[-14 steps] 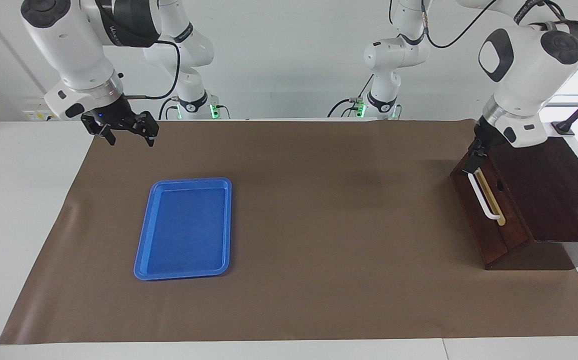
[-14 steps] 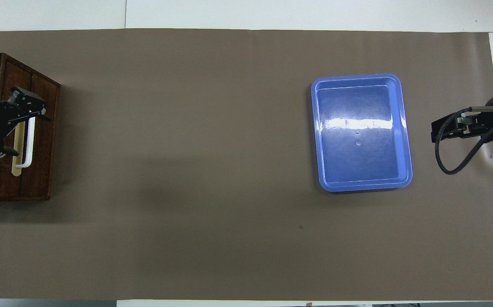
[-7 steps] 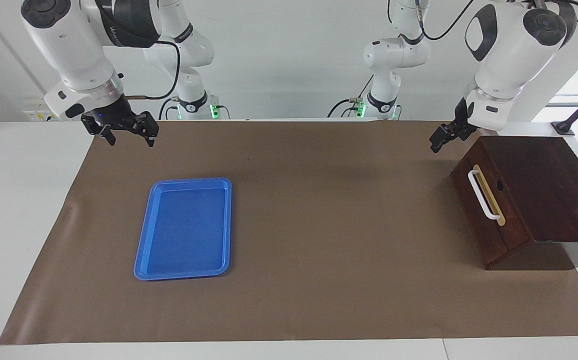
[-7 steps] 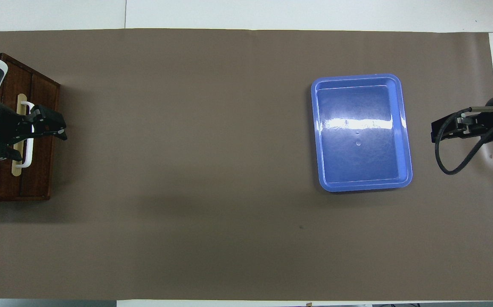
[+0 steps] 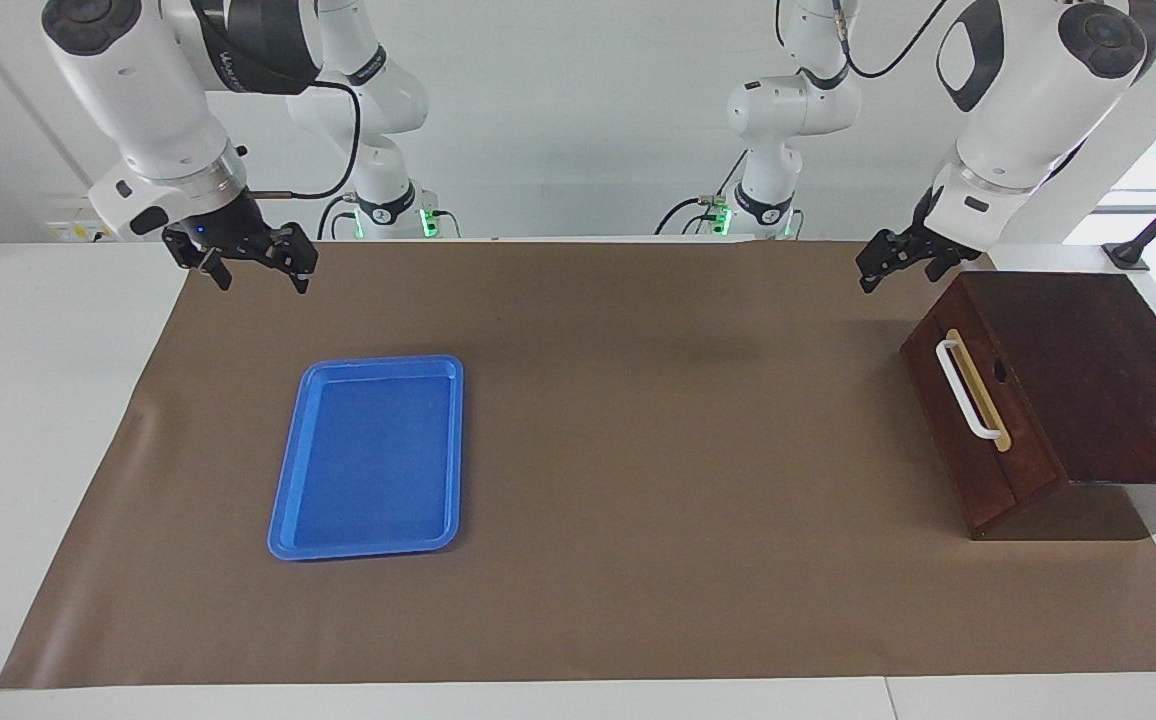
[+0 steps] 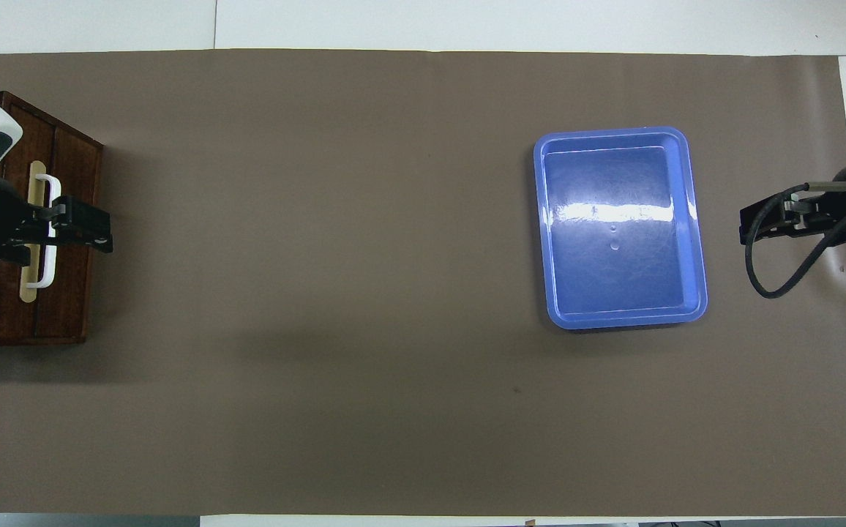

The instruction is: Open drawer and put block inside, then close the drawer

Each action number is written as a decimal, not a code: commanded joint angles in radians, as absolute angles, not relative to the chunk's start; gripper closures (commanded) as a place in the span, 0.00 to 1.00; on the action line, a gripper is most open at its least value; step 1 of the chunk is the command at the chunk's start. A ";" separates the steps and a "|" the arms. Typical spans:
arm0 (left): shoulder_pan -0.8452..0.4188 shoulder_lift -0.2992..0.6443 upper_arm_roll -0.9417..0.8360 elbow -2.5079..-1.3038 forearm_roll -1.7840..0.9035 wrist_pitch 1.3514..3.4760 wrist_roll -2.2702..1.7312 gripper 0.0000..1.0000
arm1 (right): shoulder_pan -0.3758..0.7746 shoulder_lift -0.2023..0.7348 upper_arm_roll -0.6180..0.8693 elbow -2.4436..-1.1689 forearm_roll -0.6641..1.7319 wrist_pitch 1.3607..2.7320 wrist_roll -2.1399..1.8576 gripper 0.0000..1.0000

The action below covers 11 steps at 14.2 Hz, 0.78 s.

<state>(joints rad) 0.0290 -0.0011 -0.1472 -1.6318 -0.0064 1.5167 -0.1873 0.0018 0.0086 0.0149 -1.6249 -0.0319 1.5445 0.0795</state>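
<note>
Left gripper point(image 5: 896, 262) hangs in the air with its fingers spread and nothing between them, over the brown mat point(image 5: 638, 400) just off the drawer box's point(image 5: 1088, 370) front and clear of the white bar handle point(image 5: 968, 390). That handle faces the middle of the table, which is likely why the box sits at the left arm's end, angled so this arm can reach the bar. The drawer point(image 5: 978, 420) looks fully shut, flush with its box. No yellow block shows anywhere, so it may well be inside already; that's a judgement. The left arm is bent high, wrist tilted down toward the table centre. Right gripper point(image 5: 248, 262) waits, open and empty, high up near the outer side of the empty blue tray point(image 5: 368, 455), its forearm sloping down from the shoulder
</note>
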 commanded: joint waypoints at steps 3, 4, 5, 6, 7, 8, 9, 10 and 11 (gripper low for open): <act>-0.011 -0.020 -0.135 -1.635 -0.014 1.497 -0.123 0.00 | -0.008 -0.015 0.026 -1.651 -0.041 1.545 0.104 0.00; -0.017 -0.021 -0.135 -1.637 -0.014 1.505 -0.109 0.00 | -0.008 -0.015 0.026 -1.651 -0.041 1.545 0.104 0.00; -0.017 -0.020 -0.135 -1.637 -0.014 1.506 -0.107 0.00 | -0.008 -0.015 0.026 -1.651 -0.041 1.545 0.103 0.00; -0.017 -0.018 -0.133 -1.635 -0.014 1.512 -0.107 0.00 | -0.008 -0.015 0.026 -1.651 -0.041 1.545 0.104 0.00; -0.018 -0.018 -0.133 -1.635 -0.012 1.522 -0.106 0.00 | -0.008 -0.015 0.026 -1.651 -0.041 1.545 0.104 0.00; -0.018 -0.018 -0.133 -1.637 -0.012 1.526 -0.103 0.00 | -0.008 -0.015 0.026 -1.651 -0.041 1.545 0.104 0.00; -0.021 -0.018 -0.133 -1.637 -0.009 1.529 -0.095 0.00 | -0.009 -0.015 0.026 -1.651 -0.041 1.545 0.104 0.00; -0.021 -0.020 -0.132 -1.638 -0.009 1.528 -0.092 0.00 | -0.009 -0.015 0.026 -1.651 -0.041 1.545 0.104 0.00; -0.020 -0.021 -0.130 -1.638 -0.009 1.528 -0.089 0.00 | -0.009 -0.015 0.026 -1.651 -0.041 1.545 0.104 0.00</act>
<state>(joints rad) -0.0062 -0.0090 -0.1475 -1.6318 -0.0064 1.5176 -0.1102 0.0018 0.0085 0.0149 -1.6249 -0.0319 1.5445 0.0844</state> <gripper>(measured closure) 0.000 0.000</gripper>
